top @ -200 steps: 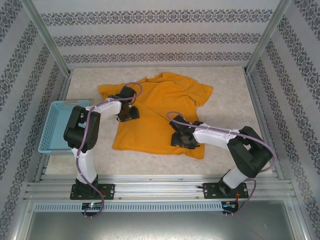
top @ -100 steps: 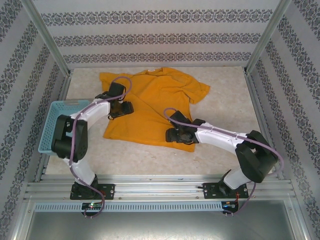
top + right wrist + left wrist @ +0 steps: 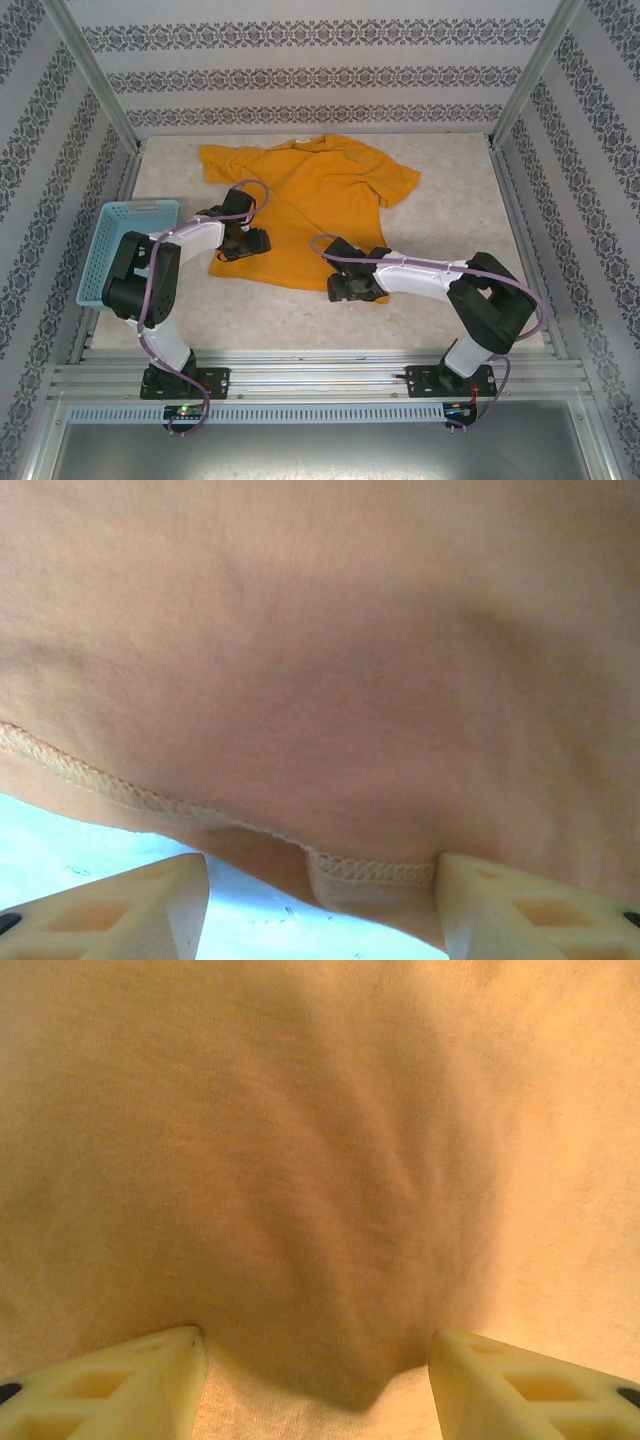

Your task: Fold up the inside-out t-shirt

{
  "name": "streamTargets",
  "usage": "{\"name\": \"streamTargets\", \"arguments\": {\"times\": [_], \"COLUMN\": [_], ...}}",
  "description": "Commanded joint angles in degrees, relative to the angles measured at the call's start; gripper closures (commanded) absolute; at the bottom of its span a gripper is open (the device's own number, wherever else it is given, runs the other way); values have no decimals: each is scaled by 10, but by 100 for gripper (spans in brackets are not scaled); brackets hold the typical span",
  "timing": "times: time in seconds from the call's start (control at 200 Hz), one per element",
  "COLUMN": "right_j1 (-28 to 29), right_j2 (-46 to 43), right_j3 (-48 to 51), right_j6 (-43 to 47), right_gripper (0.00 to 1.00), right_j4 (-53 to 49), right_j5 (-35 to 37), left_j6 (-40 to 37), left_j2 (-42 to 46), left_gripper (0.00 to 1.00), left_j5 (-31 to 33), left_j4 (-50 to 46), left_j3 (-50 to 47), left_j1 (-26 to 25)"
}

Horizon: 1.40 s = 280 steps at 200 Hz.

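The inside-out t-shirt (image 3: 310, 190) lies spread flat on the table, plain orange side up, collar toward the back wall. My left gripper (image 3: 243, 243) rests over its lower left corner. In the left wrist view plain orange cloth (image 3: 320, 1160) lies under the left gripper (image 3: 315, 1380), whose jaws stand open with nothing pinched between them. My right gripper (image 3: 348, 288) sits at the shirt's bottom hem. In the right wrist view the stitched hem (image 3: 370, 868) runs between the wide-apart fingers of the right gripper (image 3: 320, 905), with nothing gripped.
A light blue basket (image 3: 125, 245) stands at the table's left edge, close to the left arm. Bare table (image 3: 450, 210) lies right of the shirt and in front of the hem (image 3: 60, 850). Metal frame rails border the table.
The shirt has slid toward the back, its hem also to the left, and lies flatter. Both grippers went with it, then drew back toward me. The left jaws have opened wider.
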<state>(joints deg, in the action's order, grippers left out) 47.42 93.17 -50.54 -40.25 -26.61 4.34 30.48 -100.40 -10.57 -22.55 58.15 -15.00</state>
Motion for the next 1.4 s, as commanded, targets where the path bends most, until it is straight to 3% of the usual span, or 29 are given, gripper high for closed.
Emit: {"name": "streamTargets", "arguments": {"times": [0.0, 0.235, 0.744, 1.079, 1.169, 1.394], "right_j1": [5, 5, 8, 8, 7, -10], "right_j2": [7, 9, 5, -76, -103, -164], "right_j3": [-13, -29, -49, -36, -36, -39], "right_j6": [4, 15, 22, 20, 23, 24], "right_gripper": [40, 48, 87, 93, 95, 97], "right_j4": [-20, -40, -57, -76, -78, -67], "right_j5": [30, 60, 64, 63, 66, 47], "left_j6": [9, 6, 2, -4, -27, -141], "left_j2": [-22, -3, 12, 55, 97, 259], "left_gripper": [38, 38, 37, 36, 36, 12], "left_j5": [-16, -7, 0, 14, 13, 41], "left_j4": [8, 11, 10, 22, 57, 164], "left_j3": [-5, -37, -46, -70, -90, -140], "left_j1": [-3, -5, -9, -17, -40, -190]}}
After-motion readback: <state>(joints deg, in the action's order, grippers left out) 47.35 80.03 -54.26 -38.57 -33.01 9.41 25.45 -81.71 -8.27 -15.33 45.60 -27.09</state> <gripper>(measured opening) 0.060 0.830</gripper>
